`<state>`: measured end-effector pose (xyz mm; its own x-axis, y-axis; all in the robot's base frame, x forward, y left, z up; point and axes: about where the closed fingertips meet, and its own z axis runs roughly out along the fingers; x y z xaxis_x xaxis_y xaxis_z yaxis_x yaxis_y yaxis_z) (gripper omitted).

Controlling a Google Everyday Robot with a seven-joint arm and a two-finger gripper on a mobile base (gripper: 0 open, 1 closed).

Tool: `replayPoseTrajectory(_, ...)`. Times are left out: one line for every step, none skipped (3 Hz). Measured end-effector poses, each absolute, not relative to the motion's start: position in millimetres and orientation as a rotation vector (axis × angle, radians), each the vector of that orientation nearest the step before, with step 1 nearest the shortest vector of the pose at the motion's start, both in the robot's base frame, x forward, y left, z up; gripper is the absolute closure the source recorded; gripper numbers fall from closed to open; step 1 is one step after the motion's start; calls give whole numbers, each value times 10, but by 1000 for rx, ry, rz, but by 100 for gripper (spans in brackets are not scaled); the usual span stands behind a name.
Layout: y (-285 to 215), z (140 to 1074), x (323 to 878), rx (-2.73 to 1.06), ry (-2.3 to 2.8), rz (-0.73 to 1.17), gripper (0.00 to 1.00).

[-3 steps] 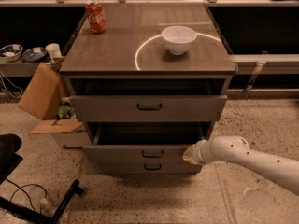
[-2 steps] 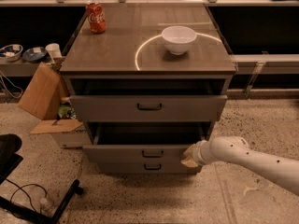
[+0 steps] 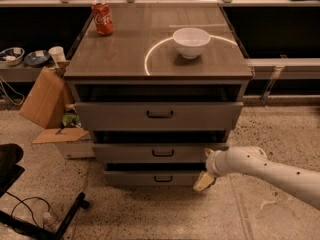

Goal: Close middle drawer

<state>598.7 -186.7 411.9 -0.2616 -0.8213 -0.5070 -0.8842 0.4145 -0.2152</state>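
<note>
The grey cabinet point(image 3: 158, 59) has three drawers. The middle drawer point(image 3: 150, 153) has a low grey front and a small dark handle point(image 3: 163, 153). It stands out only a little, with a dark gap above its front. My gripper point(image 3: 206, 167), on a white arm point(image 3: 270, 171) coming from the right, is at the right end of the middle drawer's front. Its cream fingers point(image 3: 204, 181) are spread apart and hold nothing. The upper one touches the drawer front and the lower one is by the bottom drawer point(image 3: 155, 178).
The top drawer point(image 3: 159, 115) stands pulled out further. A white bowl point(image 3: 191, 41) and a red can point(image 3: 103, 18) stand on the cabinet top. A cardboard box point(image 3: 42, 99) and a black chair base point(image 3: 20, 194) are on the floor to the left.
The middle drawer's front has moved back into the cabinet, and less of its box shows. My gripper has hardly moved and is still at the drawer's right end.
</note>
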Motion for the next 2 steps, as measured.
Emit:
replayPoseTrajectory(-1862, 4113, 5994, -1444, 2121, 152, 26)
replayPoseTrajectory(-1838, 4084, 6026, -1458, 2116, 168, 50)
